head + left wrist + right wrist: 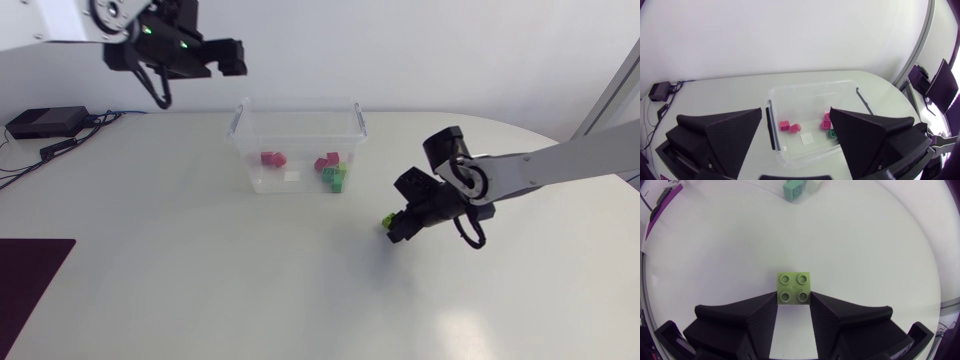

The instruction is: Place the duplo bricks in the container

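Pinches just the light-green duplo brick's near end in right gripper (left gripper spread, empty), risking a twist-out before the container.

Bright, even light falls from overhead on the matte white table, and there's not one hard shadow. Just a soft grey smudge under the black wedge-fingered right gripper, and a pale patch of glare on the tabletop nearer the camera. Over to the right wrist: the light green four-stud brick is evenly lit, the surface around it nearly washed out. Left wrist: the table's rim bows hard, and the black wedge-fingered left gripper reads as flat dark mass.
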Controlling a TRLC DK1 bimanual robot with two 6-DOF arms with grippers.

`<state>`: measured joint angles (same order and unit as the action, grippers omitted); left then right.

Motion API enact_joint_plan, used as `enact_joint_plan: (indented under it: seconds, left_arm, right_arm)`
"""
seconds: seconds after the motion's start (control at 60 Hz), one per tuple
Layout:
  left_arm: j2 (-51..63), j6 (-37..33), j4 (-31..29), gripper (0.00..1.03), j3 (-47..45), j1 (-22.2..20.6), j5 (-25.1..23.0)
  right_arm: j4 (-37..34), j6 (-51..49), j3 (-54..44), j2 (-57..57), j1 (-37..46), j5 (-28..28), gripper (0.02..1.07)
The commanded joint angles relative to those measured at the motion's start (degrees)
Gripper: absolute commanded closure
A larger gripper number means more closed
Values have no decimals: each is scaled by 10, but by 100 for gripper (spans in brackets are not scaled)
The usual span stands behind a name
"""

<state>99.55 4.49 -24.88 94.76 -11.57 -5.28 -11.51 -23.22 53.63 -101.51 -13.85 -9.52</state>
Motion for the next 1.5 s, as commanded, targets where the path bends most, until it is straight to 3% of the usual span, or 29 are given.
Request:
enact_joint_plan:
  seconds: [0.0,0.183,0.35,0.717,1.233,1.283,1.317,1.383,1.417,1.483]
  left_arm:
    - [-90,0,-10,5,-52,11,6]
    - [-224,-26,-20,5,-165,11,59]
    - [-332,-38,-23,5,-279,13,74]
    - [-550,-82,-7,5,-537,66,83]
    - [-694,-89,0,5,-630,100,82]
    - [-710,-90,1,5,-636,103,83]
    - [-717,-91,1,5,-638,104,82]
    - [-734,-91,2,5,-650,106,83]
    - [-746,-91,4,5,-655,109,83]
    - [-767,-91,8,5,-662,112,83]
  right_arm:
    - [-21,-3,3,69,-11,6,78]
    - [-91,21,74,141,-53,24,78]
    - [-114,49,159,155,-88,37,78]
    - [-103,63,312,28,-110,46,76]
    - [-37,34,407,-125,-101,49,72]
    - [-38,34,417,-133,-100,50,65]
    - [-40,35,423,-137,-99,49,54]
    - [-40,43,425,-140,-99,56,14]
    - [-39,43,424,-138,-99,57,5]
    - [-34,48,412,-120,-99,64,6]
